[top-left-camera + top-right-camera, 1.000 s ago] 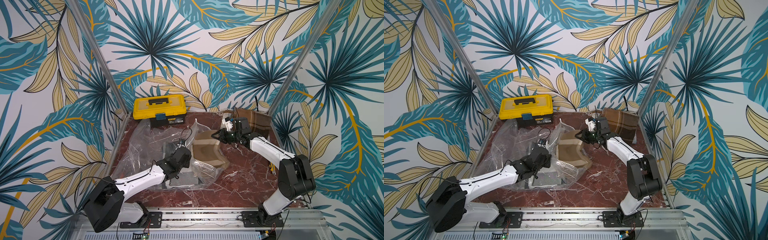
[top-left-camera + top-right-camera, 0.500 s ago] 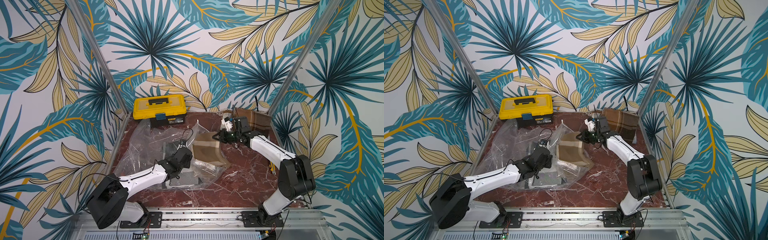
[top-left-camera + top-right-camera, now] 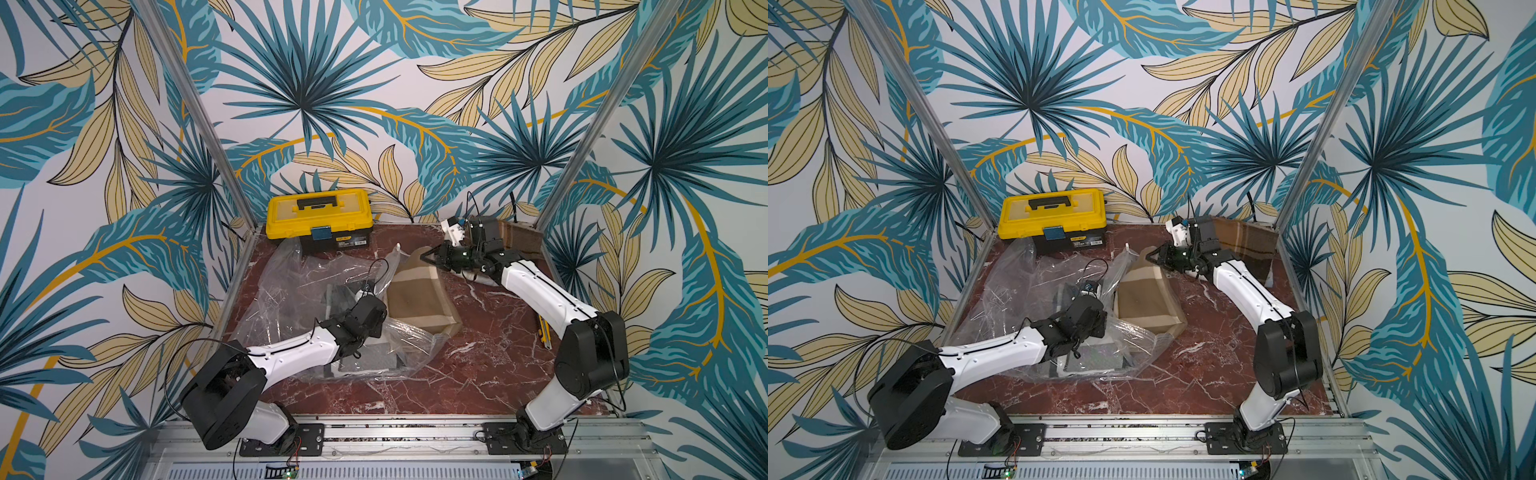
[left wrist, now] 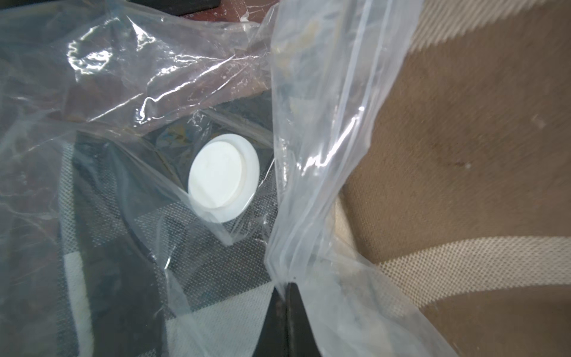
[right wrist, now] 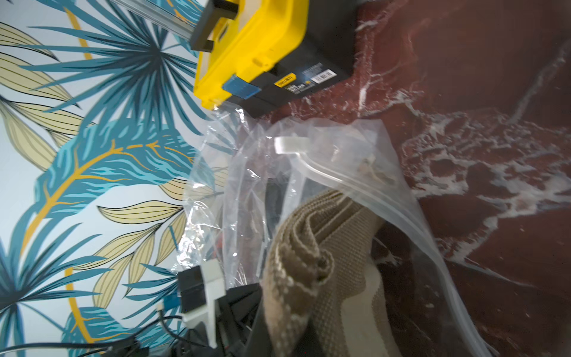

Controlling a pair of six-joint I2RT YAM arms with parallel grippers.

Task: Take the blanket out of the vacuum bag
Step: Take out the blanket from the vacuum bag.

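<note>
On the red marble worktop [image 3: 490,374], between leaf-print walls, you are holding the blanket [image 3: 419,299] mostly out of the bag [image 3: 291,286].
Your right tool [image 3: 426,258] is clamping a bunched far corner of the tan blanket and holding it raised, probably so that the fold is clearing the mouth. The rest is lying on the worktop between the arms, with its near edge under the bag's loose lip. Your left tool [image 4: 285,296] is pinching the clear film beside the valve [image 4: 223,177], likely anchoring the bag against the pull. A grey cloth [image 4: 216,278] is lying inside under the valve. The zip edge with its clip [image 5: 290,144] is draping over the blanket's fold and may be catching it. The toolbox [image 3: 319,218] is standing just behind the bag. A brown cloth [image 3: 1246,245] is filling the far corner behind the right tool, leaving you little room that way.
</note>
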